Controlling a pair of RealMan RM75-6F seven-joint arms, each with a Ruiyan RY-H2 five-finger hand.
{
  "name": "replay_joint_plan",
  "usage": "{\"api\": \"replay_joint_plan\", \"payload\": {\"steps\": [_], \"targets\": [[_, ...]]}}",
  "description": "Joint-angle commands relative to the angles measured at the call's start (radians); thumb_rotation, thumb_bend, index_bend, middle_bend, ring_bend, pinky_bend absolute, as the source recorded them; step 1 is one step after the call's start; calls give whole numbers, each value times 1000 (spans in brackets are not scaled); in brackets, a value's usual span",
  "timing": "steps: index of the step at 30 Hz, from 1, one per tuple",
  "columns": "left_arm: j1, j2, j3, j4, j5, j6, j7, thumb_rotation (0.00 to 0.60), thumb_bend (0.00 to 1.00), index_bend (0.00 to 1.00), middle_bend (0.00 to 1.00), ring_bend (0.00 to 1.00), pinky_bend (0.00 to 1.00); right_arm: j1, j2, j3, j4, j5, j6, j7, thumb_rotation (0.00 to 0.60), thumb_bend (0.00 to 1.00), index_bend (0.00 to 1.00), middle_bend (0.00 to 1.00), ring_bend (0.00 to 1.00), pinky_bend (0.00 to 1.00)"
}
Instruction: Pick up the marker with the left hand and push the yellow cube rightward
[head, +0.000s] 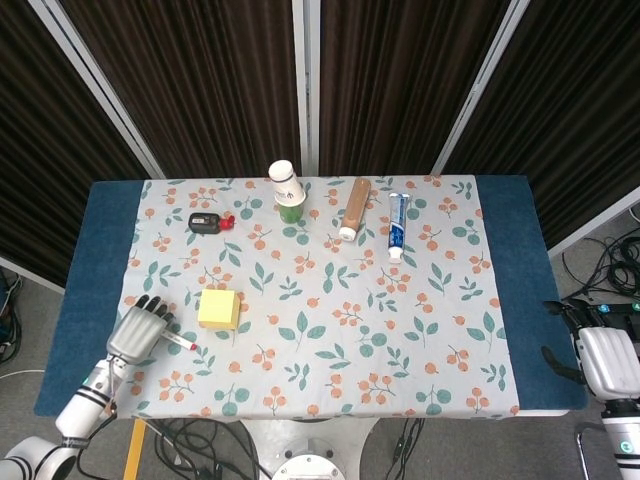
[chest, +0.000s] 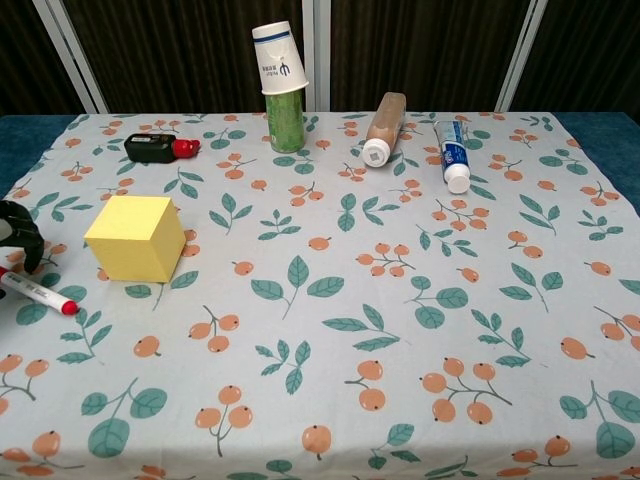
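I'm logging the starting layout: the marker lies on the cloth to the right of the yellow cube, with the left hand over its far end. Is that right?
Not quite. The marker lies to the left of the yellow cube, not the right, as the head view shows. The left hand is indeed over the marker's far end, with only the red-capped end sticking out toward the cube.
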Motion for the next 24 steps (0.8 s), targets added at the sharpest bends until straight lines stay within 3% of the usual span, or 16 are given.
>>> {"api": "replay_joint_plan", "payload": {"steps": [1,24], "targets": [[2,-2,2,-11,-12,-10,35,600,343,519,487,259,284,1,0,0,1,0,-1,1,600,206,222,307,150,229],[-4,-27,4,13,-22,-2,43,600,364,577,562,319,289,-2,-4,-3,3,7,-3,5,600,205,215,305,142,210]]}}
